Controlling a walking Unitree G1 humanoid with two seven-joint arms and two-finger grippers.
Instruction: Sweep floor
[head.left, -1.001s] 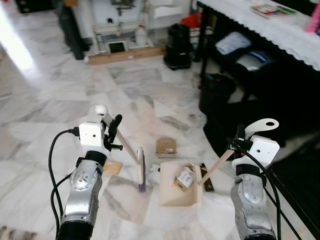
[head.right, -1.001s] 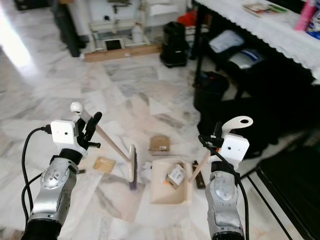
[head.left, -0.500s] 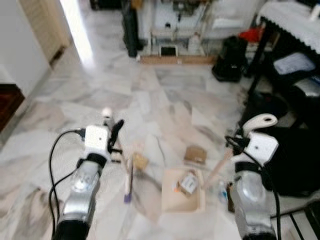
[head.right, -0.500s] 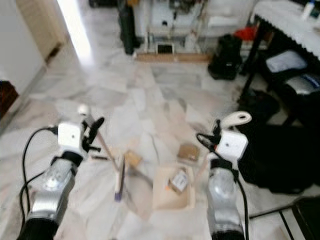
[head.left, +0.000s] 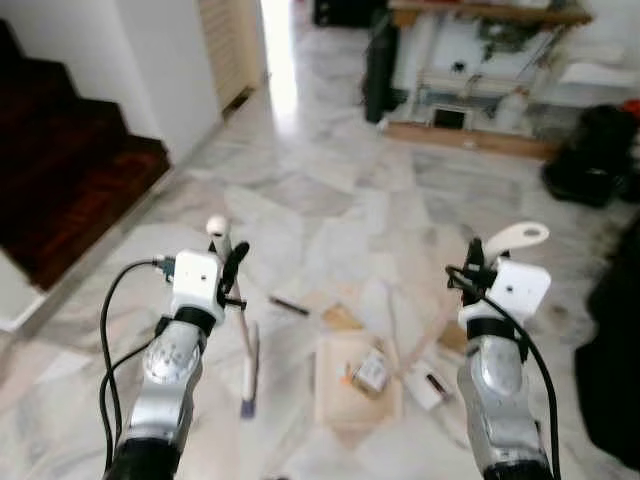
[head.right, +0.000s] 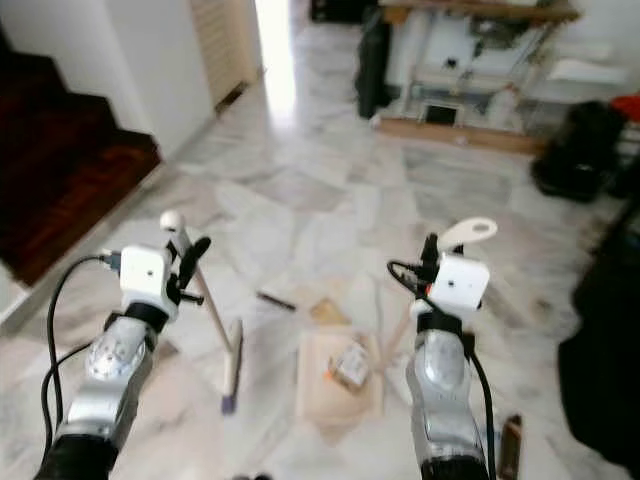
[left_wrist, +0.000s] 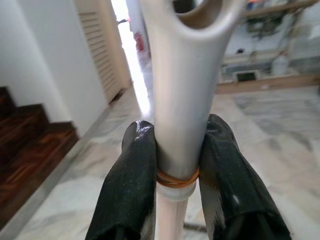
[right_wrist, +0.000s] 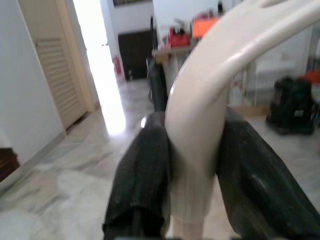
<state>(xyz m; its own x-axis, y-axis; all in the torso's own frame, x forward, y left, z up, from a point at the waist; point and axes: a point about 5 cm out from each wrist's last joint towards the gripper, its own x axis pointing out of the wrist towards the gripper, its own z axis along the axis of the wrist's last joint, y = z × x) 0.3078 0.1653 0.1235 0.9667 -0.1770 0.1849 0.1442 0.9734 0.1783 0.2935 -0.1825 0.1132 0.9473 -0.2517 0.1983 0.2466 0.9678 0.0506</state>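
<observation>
A: Sweeping is partway done, I'd judge. The left gripper (head.left: 232, 268) is clamping its two black fingers (left_wrist: 131, 185) tight around the pale handle of a small broom (head.left: 247, 352), whose bristled head is hanging just above the marble floor (head.left: 330, 205) just left of the dustpan (head.left: 352, 388).

B: And the other arm?

A: The right gripper (head.left: 472, 262) is pinching the dustpan's long handle (right_wrist: 200, 150) the same way, fully closed on it. The pan is held just off the floor between the two arms.

B: What is collected?

A: A small carton (head.left: 371, 370) is lying inside the pan. Scraps are lying loose: a brown card piece (head.left: 341, 318) just beyond the pan, a dark stick (head.left: 288, 305) nearby, and a flat packet (head.left: 430, 383) beside the pan's right edge. Those are waiting to be brushed in.
</observation>
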